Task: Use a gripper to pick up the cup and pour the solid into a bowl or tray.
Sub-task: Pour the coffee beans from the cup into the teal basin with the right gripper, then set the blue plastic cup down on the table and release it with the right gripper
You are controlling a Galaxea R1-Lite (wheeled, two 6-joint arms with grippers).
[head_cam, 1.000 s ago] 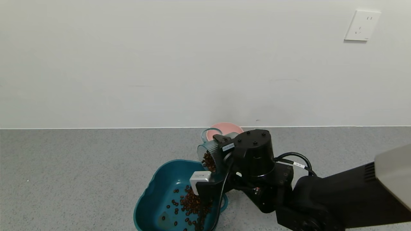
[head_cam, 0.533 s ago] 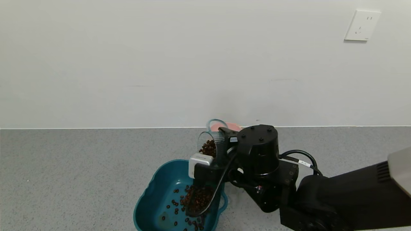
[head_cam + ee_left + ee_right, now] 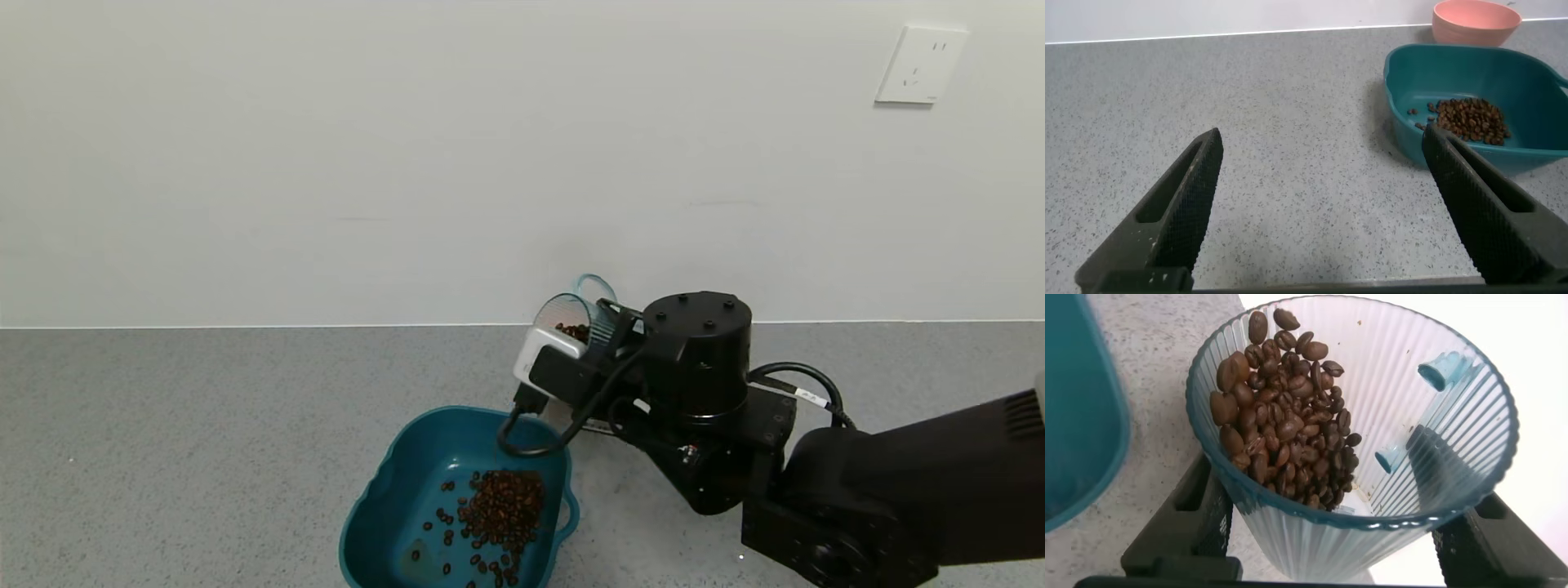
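Note:
My right gripper (image 3: 606,328) is shut on the ribbed blue-green cup (image 3: 569,314) and holds it in the air, tilted, above and behind the far right corner of the teal tub (image 3: 384,498). In the right wrist view the cup (image 3: 1437,449) sits between the two fingers (image 3: 1200,510), and brown beans (image 3: 1282,416) still lie along one side inside it. A pile of beans (image 3: 502,508) lies in the tub. My left gripper (image 3: 1321,139) is open and empty, high over the bare table, with the tub (image 3: 1398,65) and its beans (image 3: 1470,120) beyond it.
A small pink bowl (image 3: 1476,20) stands behind the tub near the wall; in the head view my right arm hides it. The grey speckled table (image 3: 180,425) ends at a white wall with a socket (image 3: 921,65).
My right gripper has risen and moved right and back with the cup, which has tipped back from its steep pouring tilt. The pile of beans in the tub has grown.

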